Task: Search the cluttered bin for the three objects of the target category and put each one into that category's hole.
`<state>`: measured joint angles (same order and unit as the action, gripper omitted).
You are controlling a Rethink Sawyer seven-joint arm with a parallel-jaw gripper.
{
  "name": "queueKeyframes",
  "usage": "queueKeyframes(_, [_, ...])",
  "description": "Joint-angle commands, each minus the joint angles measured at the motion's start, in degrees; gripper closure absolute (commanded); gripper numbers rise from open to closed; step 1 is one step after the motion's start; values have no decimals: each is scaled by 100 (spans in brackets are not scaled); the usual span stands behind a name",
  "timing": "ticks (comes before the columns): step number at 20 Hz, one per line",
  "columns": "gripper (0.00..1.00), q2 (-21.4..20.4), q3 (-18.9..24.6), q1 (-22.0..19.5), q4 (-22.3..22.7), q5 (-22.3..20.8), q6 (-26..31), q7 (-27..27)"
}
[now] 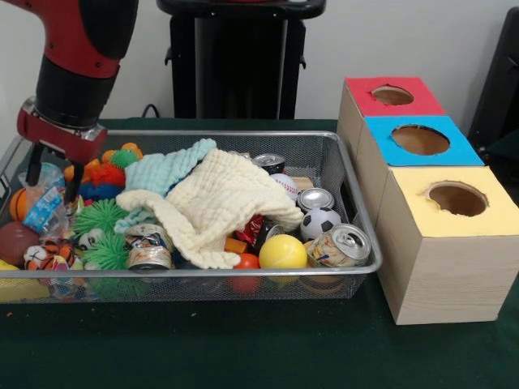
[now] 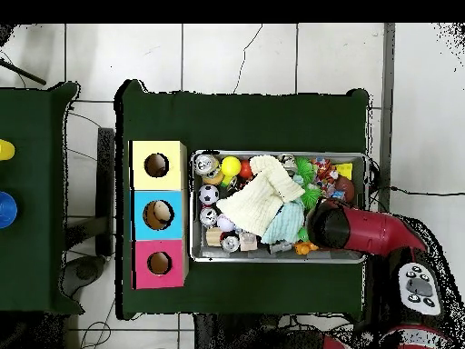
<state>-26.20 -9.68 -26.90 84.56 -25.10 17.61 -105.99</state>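
Green table: one bin, three holes.

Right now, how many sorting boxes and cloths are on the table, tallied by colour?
Red-topped box: 1
Blue-topped box: 1
Yellow-topped box: 1
Cream cloth: 1
Light blue cloth: 1
Total: 5
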Motion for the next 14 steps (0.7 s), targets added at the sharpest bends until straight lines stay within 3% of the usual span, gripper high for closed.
queueKeyframes(1, [100,207,345,-239,459,92,-567,-791])
queueKeyframes(14, [100,223,244,-165,540,164,-801,-877])
